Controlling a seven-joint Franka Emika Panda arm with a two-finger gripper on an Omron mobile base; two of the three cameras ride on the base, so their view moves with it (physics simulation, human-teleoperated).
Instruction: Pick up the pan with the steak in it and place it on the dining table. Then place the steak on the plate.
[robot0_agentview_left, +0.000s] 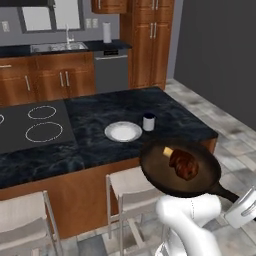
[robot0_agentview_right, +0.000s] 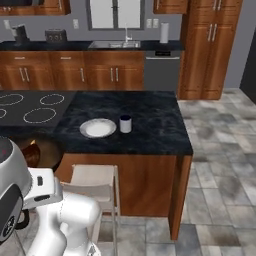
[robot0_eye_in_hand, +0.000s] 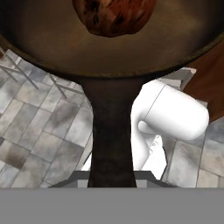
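The dark pan (robot0_eye_in_hand: 65, 48) is up close at the top. The brown steak (robot0_eye_in_hand: 113, 15) sits in it. The pan's long black handle (robot0_eye_in_hand: 110, 140) runs down to the bottom. Grey floor tiles (robot0_eye_in_hand: 39, 127) lie below.

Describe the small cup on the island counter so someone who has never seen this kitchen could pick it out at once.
Find the long island with the dark marbled stone top, right of the grey cooktop with white rings. Near its middle lies a round white plate; the cup stands upright just beside it, on the side away from the cooktop. It is small, white-sided with a dark top, unlike the flat plate.
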